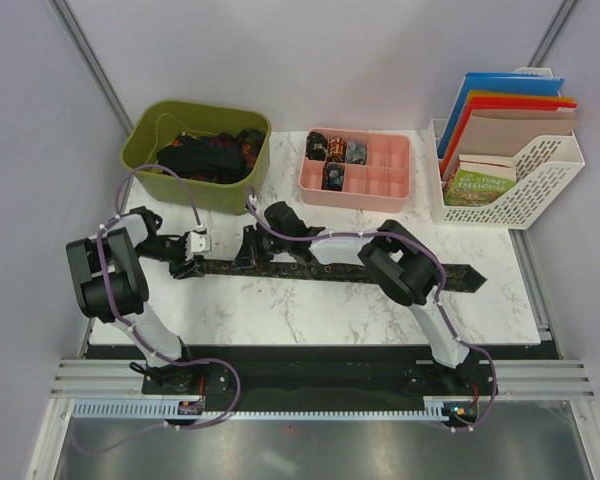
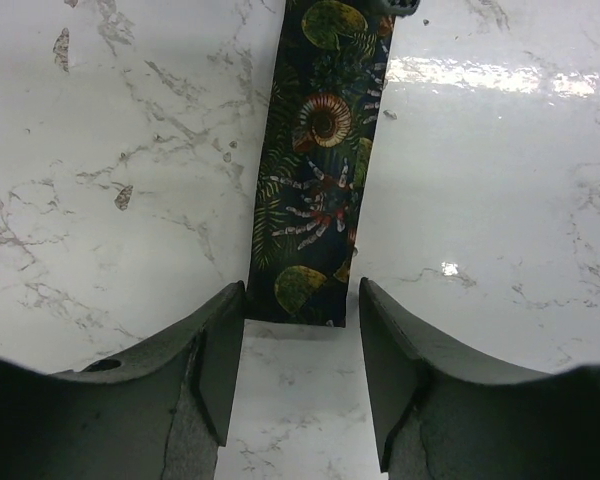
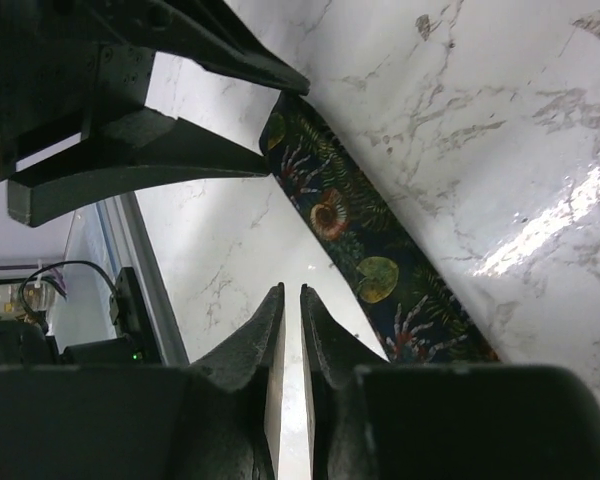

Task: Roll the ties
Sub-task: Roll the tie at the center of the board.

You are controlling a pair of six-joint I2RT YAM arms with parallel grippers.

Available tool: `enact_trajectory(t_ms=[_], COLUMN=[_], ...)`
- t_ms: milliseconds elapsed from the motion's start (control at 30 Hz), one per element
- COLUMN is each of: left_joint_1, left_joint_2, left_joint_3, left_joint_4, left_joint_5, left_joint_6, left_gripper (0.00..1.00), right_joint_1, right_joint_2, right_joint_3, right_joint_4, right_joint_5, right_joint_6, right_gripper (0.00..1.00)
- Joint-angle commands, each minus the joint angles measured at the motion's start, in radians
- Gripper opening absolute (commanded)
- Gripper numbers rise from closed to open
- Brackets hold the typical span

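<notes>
A long dark tie (image 1: 340, 270) with a shell and fern print lies flat across the marble table (image 1: 310, 310), its wide end to the right. Its narrow end (image 2: 298, 300) sits between the open fingertips of my left gripper (image 2: 300, 290). My right gripper (image 3: 291, 292) hovers beside the tie (image 3: 378, 272), its fingers nearly together with a thin slit and nothing between them. In the top view, the left gripper (image 1: 195, 262) is at the tie's left end and the right gripper (image 1: 250, 245) just right of it. Rolled ties (image 1: 330, 150) sit in a pink tray.
A green bin (image 1: 145, 150) with several loose ties stands at the back left. The pink compartment tray (image 1: 385, 175) is at the back centre. A white file rack (image 1: 540, 185) with folders and a book stands at the back right. The left gripper's fingers (image 3: 180, 150) show in the right wrist view.
</notes>
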Motion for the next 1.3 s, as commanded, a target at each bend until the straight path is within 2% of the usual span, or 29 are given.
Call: enact_trajectory(t_ms=[0, 367, 667, 700, 733, 767, 800, 867, 900, 967, 1067, 1167, 1267], left_joint_1=[-0.001, -0.01, -0.105, -0.113, -0.113, -0.109, -0.104, -0.078, -0.044, -0.011, 0.009, 0.023, 0.028], left_joint_2=[0.0, -0.083, -0.126, -0.117, -0.105, -0.089, -0.043, -0.009, -0.005, -0.02, -0.078, -0.107, -0.088], left_joint_3=[0.031, 0.058, 0.075, 0.092, 0.107, 0.13, 0.191, 0.251, 0.273, 0.259, 0.183, 0.111, 0.08], left_joint_4=[-0.028, -0.132, -0.163, -0.157, -0.137, -0.137, -0.14, -0.209, -0.211, -0.215, -0.192, -0.148, -0.109], left_joint_5=[0.02, 0.051, 0.089, 0.085, 0.085, 0.066, 0.054, 0.057, 0.063, 0.063, 0.063, 0.089, 0.091], left_joint_6=[0.053, 0.086, 0.021, -0.014, -0.052, -0.101, -0.2, -0.243, -0.323, -0.419, -0.641, -0.924, -1.076], left_gripper=[0.55, 0.52, 0.52, 0.54, 0.63, 0.67, 0.68, 0.69, 0.69, 0.68, 0.68, 0.68, 0.68], right_joint_1=[0.0, 0.0, 0.0, 0.0, 0.0, -0.002, 0.0, -0.002, -0.002, -0.002, -0.002, -0.002, -0.002], right_joint_2=[0.048, 0.079, 0.07, 0.068, 0.067, 0.065, 0.065, 0.062, 0.06, 0.054, 0.048, 0.05, 0.051], right_joint_3=[0.037, 0.011, 0.014, 0.012, 0.011, 0.011, 0.011, 0.009, 0.009, 0.008, 0.008, 0.009, 0.003], right_joint_4=[0.023, 0.022, 0.031, 0.031, 0.028, 0.028, 0.028, 0.025, 0.023, 0.023, 0.02, 0.015, 0.012], right_joint_5=[0.031, 0.052, 0.043, 0.046, 0.046, 0.046, 0.046, 0.05, 0.055, 0.055, 0.063, 0.064, 0.067], right_joint_6=[0.004, 0.052, 0.063, 0.059, 0.059, 0.061, 0.061, 0.063, 0.064, 0.069, 0.069, 0.066, 0.064], right_gripper=[0.18, 0.18, 0.19, 0.19, 0.19, 0.19, 0.19, 0.19, 0.19, 0.19, 0.19, 0.2, 0.2])
